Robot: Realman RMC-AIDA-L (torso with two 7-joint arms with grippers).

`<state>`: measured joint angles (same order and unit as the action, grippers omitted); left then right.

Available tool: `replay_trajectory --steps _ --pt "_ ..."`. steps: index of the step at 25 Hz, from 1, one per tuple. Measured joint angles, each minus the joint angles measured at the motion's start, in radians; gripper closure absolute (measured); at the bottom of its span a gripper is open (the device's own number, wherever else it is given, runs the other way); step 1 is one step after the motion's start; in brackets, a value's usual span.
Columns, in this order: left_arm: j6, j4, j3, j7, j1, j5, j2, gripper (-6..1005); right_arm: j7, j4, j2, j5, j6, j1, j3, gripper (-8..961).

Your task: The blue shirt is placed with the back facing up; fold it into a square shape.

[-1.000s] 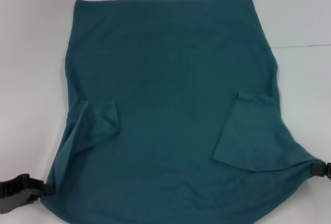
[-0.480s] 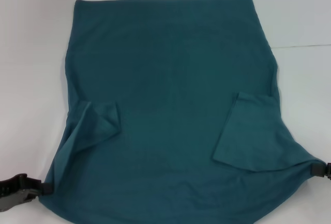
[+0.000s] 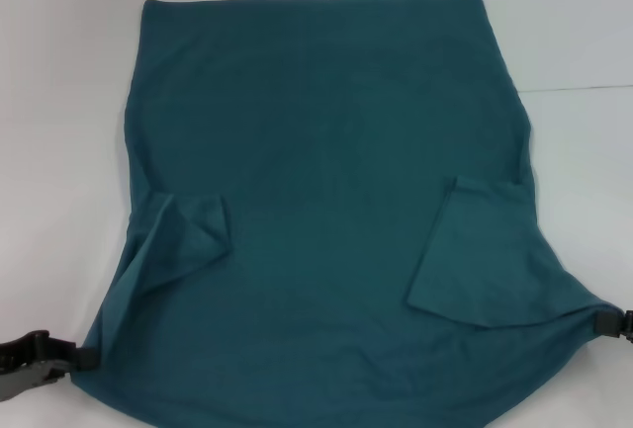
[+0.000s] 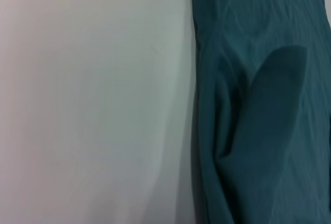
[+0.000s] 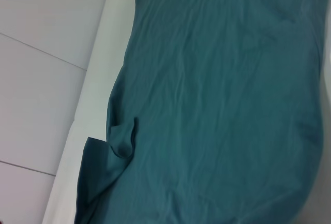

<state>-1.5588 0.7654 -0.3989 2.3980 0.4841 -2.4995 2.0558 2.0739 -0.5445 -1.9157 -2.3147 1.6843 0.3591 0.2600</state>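
**A:** Where is your shirt right now?

**B:** Your blue shirt point(image 3: 326, 201) lies spread across the white tabletop point(image 3: 59, 102), filling most of the head view. The far edge runs straight across near the top of that view, and the cloth widens toward you, so the near corners flare out to both sides. Both sleeves are turned inward onto the body of the shirt: the one on your left sits as a small rumpled flap, the one on your right as a flatter, larger panel.

**A:** And your tools?

**B:** Your left tool point(image 3: 61, 359) is at the near left corner of the shirt, low by the tabletop, its black fingers meeting the corner of the cloth. Your right tool point(image 3: 605, 321) is at the near right corner, mostly cut off by the edge of the view, and the fabric draws to a point right where it sits. Each looks pinched onto its corner of the shirt.

**A:** Do your wrist cameras add anything?

**B:** Your left wrist view shows the shirt's side edge point(image 4: 199, 105) against bare tabletop, with the folded sleeve lying on the cloth beside it. Your right wrist view shows a wide stretch of shirt with soft wrinkles, the sleeve flap near its edge. Neither shows that arm's own fingers.
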Motion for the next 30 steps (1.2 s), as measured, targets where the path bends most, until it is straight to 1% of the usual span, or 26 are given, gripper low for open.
replay_trajectory --steps 6,15,19,23,25,30 --pt "-0.002 0.023 0.001 0.000 -0.008 -0.002 -0.005 942 0.000 0.000 0.000 0.000 0.000 0.003 -0.001 924" --pt "-0.019 0.032 0.006 0.006 -0.012 0.001 -0.007 939 0.000 0.000 0.001 0.000 -0.002 0.002 -0.003 924" --pt "-0.056 0.033 0.035 -0.003 -0.012 0.006 -0.012 940 -0.005 0.000 0.001 0.001 -0.001 -0.005 -0.013 924" --pt "-0.095 0.030 0.094 -0.031 -0.013 0.010 -0.018 940 -0.019 0.000 0.005 0.002 0.008 -0.021 -0.038 923" --pt "-0.106 0.028 0.120 -0.042 -0.019 0.011 -0.019 941 -0.027 0.000 0.007 0.002 0.009 -0.030 -0.040 923" --pt "-0.116 0.026 0.153 -0.063 -0.035 0.012 -0.019 940 -0.039 0.000 0.009 0.002 0.009 -0.048 -0.049 923"
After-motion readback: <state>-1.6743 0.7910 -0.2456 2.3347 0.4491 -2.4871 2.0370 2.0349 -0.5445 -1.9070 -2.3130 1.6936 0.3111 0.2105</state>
